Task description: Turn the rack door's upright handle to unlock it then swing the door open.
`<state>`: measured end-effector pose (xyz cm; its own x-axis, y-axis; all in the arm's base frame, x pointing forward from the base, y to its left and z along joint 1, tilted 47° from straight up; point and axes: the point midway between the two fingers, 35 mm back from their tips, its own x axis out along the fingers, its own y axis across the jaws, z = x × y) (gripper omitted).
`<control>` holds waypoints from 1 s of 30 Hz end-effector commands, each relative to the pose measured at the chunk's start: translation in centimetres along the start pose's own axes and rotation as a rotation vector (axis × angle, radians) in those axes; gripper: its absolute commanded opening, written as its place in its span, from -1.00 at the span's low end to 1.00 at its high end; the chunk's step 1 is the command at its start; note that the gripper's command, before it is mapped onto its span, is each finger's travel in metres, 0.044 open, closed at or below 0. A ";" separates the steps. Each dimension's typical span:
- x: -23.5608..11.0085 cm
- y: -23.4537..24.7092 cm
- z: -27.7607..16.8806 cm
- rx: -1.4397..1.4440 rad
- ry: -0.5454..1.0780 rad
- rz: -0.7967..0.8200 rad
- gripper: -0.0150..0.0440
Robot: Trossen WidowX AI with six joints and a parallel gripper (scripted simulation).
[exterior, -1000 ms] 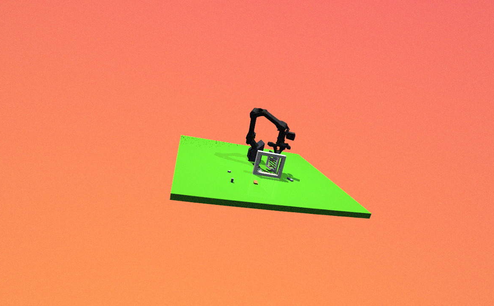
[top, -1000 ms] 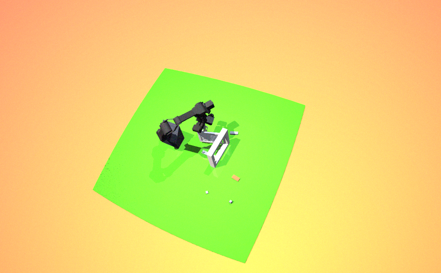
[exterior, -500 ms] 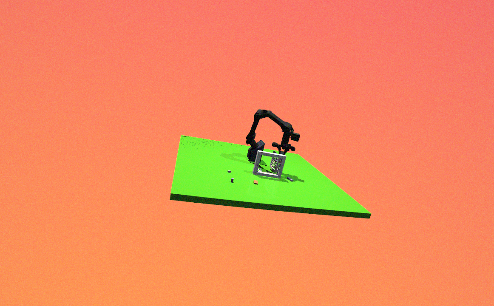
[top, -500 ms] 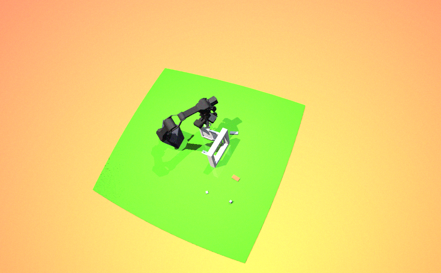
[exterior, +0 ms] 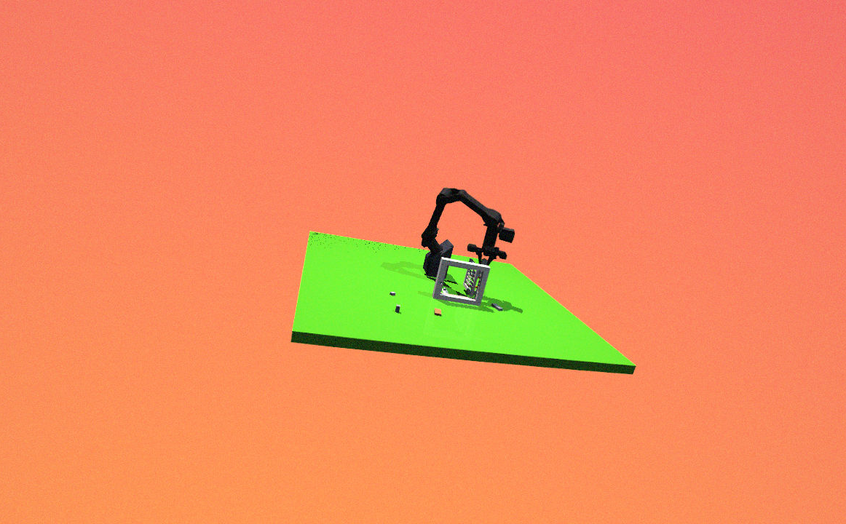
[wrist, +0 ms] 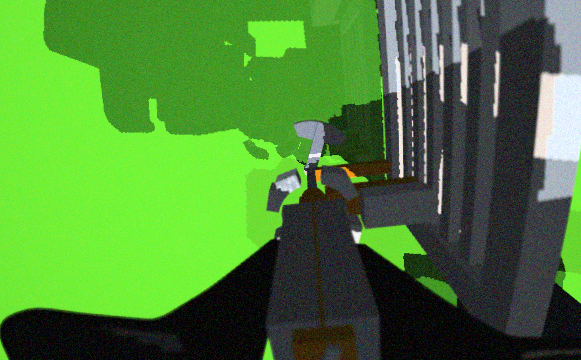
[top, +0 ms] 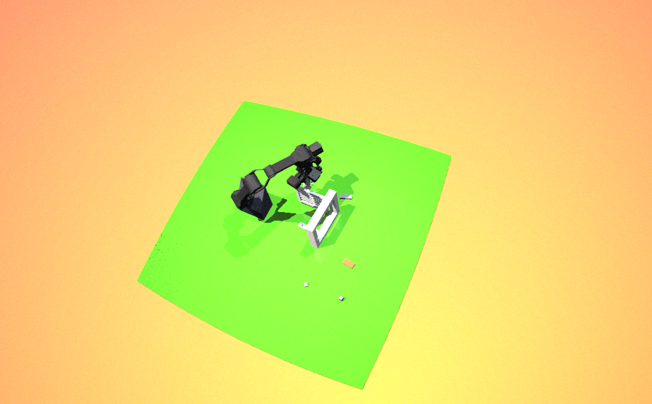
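The white door frame (top: 322, 210) (exterior: 437, 281) stands upright on the green table (top: 207, 281) (exterior: 348, 319). The slatted door (top: 310, 198) (exterior: 471, 279) (wrist: 530, 250) is swung wide on the arm's side, roughly square to the frame; its exact angle cannot be read. My gripper (top: 307, 187) (exterior: 485, 261) (wrist: 317, 252) points down beside the door and is shut on the handle. The handle's thin grey shaft (wrist: 315, 146) shows beyond the fingertips in the wrist view. In the top and exterior views the fingers and frame mostly hide the handle, and its turn cannot be told.
A grey bar (top: 345, 197) (exterior: 497, 306) lies to the right of the frame's hinge end. A small pale piece (top: 302, 225) is at its other end. An orange slab (top: 348, 263) (exterior: 437, 311) and two small blocks (top: 306, 284) (top: 340, 298) lie farther off.
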<state>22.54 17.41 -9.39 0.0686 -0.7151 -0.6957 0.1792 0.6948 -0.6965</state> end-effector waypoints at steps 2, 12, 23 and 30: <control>-0.1 0.0 0.0 0.011 0.003 0.001 -0.14; -0.2 0.1 0.0 0.011 0.003 0.001 0.51; -1.8 0.2 0.1 0.010 0.003 0.002 0.51; -2.8 0.2 0.1 0.010 0.003 0.002 0.51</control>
<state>22.39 18.87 -7.98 0.0620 -0.7203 -0.6908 0.1813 0.6888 -0.7019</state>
